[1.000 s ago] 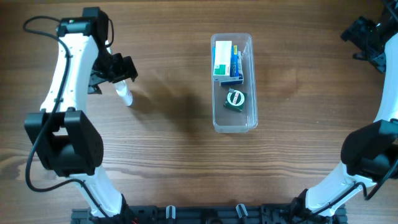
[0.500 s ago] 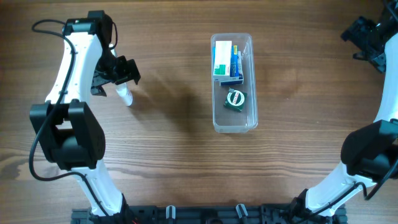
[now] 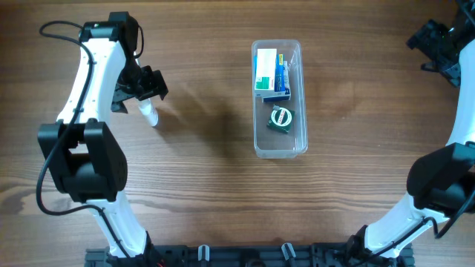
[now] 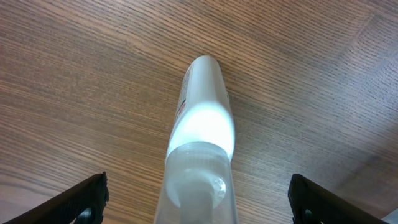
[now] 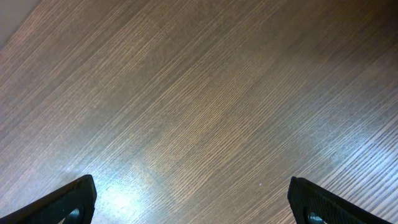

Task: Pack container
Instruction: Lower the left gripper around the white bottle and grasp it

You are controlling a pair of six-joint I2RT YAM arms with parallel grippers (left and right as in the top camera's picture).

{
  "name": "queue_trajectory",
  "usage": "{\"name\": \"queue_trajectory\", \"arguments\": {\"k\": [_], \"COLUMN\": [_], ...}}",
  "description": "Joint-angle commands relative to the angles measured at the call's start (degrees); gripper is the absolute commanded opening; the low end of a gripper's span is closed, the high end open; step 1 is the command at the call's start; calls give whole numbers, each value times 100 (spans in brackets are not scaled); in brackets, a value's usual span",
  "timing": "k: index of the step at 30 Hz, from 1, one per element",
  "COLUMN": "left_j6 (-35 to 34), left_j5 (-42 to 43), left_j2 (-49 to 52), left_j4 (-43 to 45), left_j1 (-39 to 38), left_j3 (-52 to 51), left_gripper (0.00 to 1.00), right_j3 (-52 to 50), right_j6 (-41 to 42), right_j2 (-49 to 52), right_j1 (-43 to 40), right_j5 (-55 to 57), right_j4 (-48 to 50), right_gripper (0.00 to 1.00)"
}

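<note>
Left claw has edged over the bottle, jaws apart

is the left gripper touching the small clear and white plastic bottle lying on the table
Apart. The left wrist view shows bare wooden table on both sides between the fingers of the open left gripper and the small clear and white plastic bottle.

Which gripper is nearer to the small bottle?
Left. The left gripper sits open over the bottle, a finger on each side; the right gripper hangs far across the table.
</note>
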Motion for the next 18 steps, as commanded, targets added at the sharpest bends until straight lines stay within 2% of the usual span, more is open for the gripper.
{"name": "queue_trajectory", "arguments": {"k": [1, 12, 18], "left_j6": [-68, -177, -173], "left_j5": [-125, -269, -271], "left_j2": [66, 66, 66], "left_j4": [39, 155, 671], "left_j1": [-170, -240, -240], "left_j3": [-20, -166, -706], "left_gripper": [93, 94, 95], "right_j3": [15, 15, 15], "right_j6": [83, 83, 83], "right_j2": [66, 66, 66], "right_j1": [9, 9, 9], "right_j5": [-9, -9, -9], "right_j4": [15, 15, 15], "right_gripper": [100, 100, 100]}}
